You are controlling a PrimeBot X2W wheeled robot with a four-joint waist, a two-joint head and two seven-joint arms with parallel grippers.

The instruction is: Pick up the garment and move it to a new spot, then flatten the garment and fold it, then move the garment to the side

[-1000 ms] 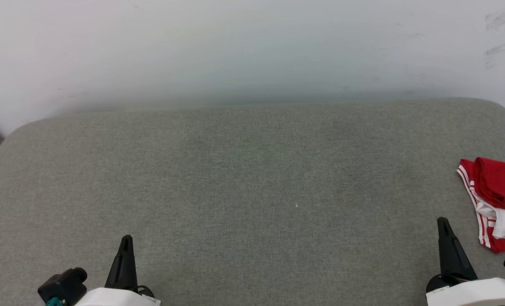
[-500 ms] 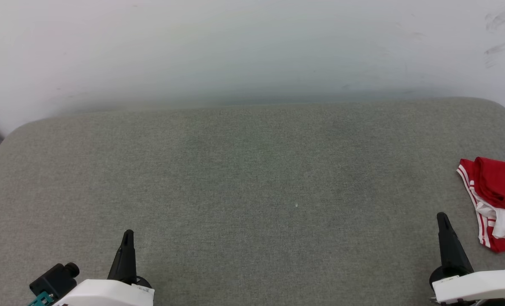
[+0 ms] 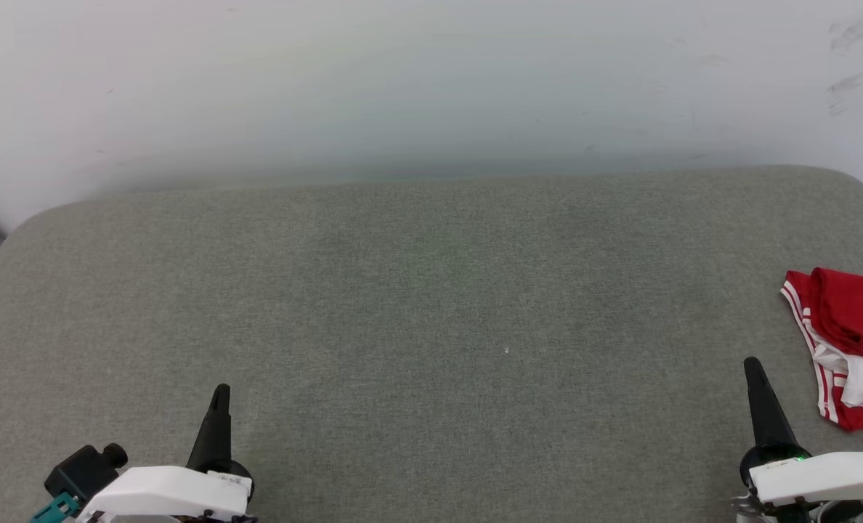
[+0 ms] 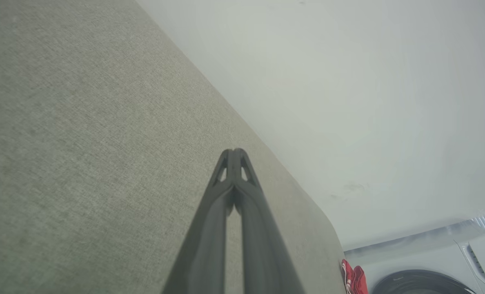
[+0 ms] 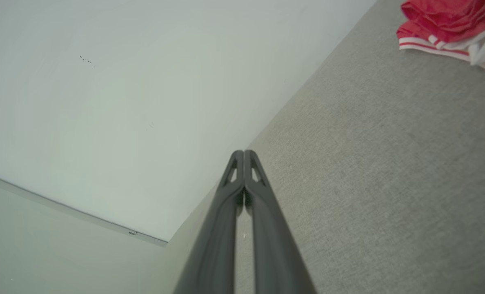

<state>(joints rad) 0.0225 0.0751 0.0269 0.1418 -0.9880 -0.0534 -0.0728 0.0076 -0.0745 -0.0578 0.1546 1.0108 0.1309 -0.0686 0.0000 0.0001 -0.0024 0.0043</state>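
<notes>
L gripper (image 3: 219, 390), R gripper (image 3: 750, 362): jaws shut, empty, clear of garment (image 3: 854, 319).

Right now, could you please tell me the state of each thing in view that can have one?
Red soft jersey garment with white sleeves and striped trim: bunched in loose folds, lying unheld at the right edge of the grey fabric surface.
Left gripper: shut, empty, over the surface.
Right gripper: shut, empty, beside the garment but apart from it.
</notes>
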